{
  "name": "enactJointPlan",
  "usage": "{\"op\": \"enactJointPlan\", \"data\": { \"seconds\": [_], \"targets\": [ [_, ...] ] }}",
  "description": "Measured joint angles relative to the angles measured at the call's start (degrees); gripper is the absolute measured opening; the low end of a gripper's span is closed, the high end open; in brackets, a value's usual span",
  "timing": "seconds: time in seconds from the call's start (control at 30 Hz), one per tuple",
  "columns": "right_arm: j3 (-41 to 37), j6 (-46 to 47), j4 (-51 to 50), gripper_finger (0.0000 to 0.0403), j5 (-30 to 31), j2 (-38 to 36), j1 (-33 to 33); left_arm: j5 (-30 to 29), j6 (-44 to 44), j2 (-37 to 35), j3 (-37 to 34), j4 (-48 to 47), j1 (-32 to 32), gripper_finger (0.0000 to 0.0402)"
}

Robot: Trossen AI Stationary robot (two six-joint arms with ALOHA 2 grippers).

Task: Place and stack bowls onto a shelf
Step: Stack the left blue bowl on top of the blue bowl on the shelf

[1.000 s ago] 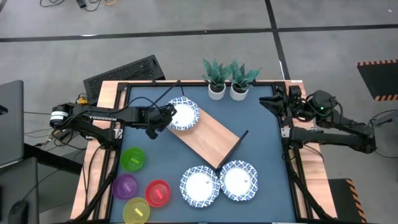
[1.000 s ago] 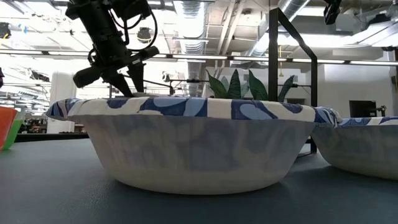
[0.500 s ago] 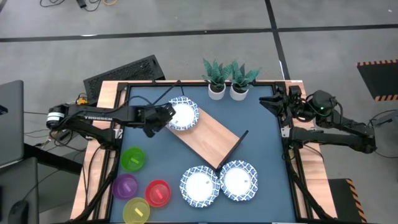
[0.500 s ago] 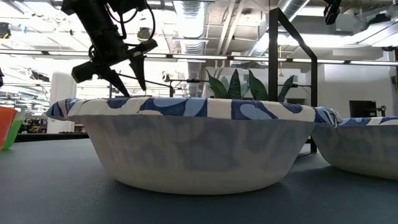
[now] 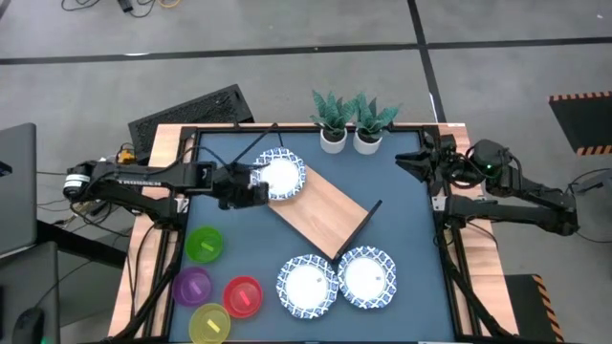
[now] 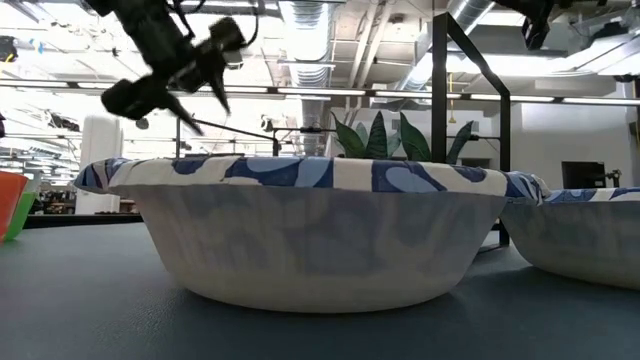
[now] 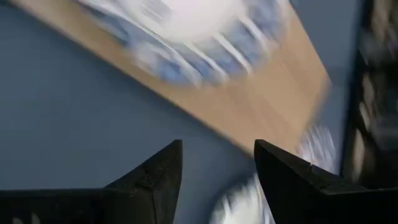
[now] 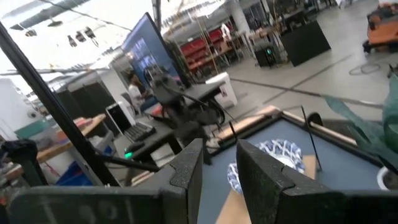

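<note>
While the left pincer [image 5: 251,183] hangs open beside the bowl [image 5: 281,176] on the shelf's [image 5: 325,211] end, the right pincer [image 5: 413,160] sits narrowly parted.

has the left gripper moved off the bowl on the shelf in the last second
Yes. In the high view the left gripper has drawn back toward its own side, away from the patterned bowl on the shelf; the bowl has stayed in place.

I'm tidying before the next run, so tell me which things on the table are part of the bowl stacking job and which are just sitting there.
Part of the job:
- patterned bowl on the shelf
- two patterned bowls on the table
- green bowl, purple bowl, red bowl, yellow bowl
- shelf

Just sitting there:
- two potted plants
</note>
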Motion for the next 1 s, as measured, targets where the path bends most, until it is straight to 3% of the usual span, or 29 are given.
{"op": "enactJointPlan", "data": {
  "seconds": [0.1,0.27,0.6,1.0],
  "targets": [
    [0.00,0.01,-1.15,0.0123,0.00,0.00,0.00,3.73,5.09,0.21,0.00,5.62,-2.86,0.0183],
    [0.00,-2.57,-1.36,0.0123,-0.34,0.00,0.19,0.84,9.58,2.53,0.00,10.24,-8.44,0.0183],
    [0.00,-7.71,-3.53,0.0123,-0.27,0.05,2.25,1.03,10.14,11.94,0.00,17.42,-17.55,0.0183],
    [0.00,-7.48,-7.49,0.0123,-0.20,0.50,2.33,1.65,10.81,24.03,0.98,28.85,-21.39,0.0183]
  ]
}}
